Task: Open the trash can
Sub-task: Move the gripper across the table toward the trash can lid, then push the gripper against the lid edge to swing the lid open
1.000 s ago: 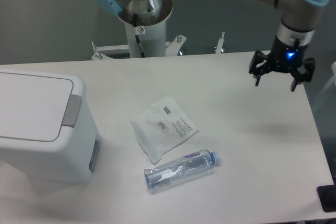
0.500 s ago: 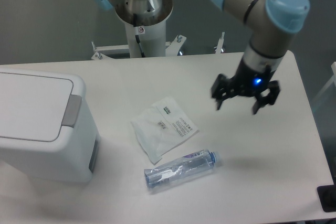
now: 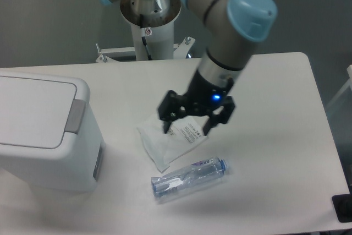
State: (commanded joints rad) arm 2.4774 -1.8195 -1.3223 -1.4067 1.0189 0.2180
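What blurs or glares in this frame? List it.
Fixed camera view: the gripper looks slightly motion-soft, blue light glowing at its wrist; soft shadows under the trash can and the plastic bottle; the white table is evenly lit, without harsh glare.

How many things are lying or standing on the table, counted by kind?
Trash can: 1
White plastic pouch: 1
Clear plastic bottle: 1
Total: 3

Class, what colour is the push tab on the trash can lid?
Grey, against the white trash can; the push tab shows clearly in the fixed camera view.
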